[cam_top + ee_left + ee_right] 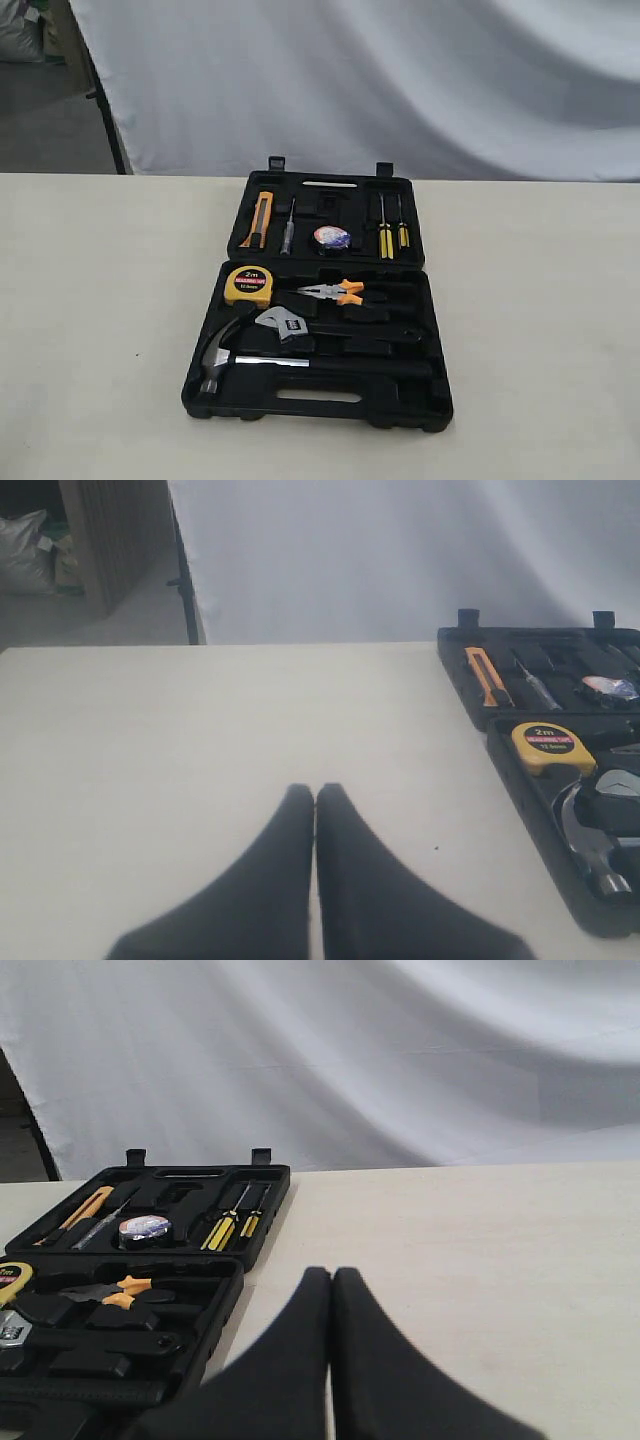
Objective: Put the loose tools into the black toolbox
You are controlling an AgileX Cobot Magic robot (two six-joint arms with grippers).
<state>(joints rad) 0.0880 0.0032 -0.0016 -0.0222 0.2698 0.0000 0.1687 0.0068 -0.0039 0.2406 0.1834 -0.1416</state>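
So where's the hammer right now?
In the exterior view the hammer lies in the black toolbox, front half, head on the left, between the wrench and the slot handle.

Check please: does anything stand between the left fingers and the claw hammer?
Nothing visible does. The left gripper, fingers shut, hangs over the table beside the black toolbox. The claw hammer already lies in its recess near that side; only the case's low wall is between them.
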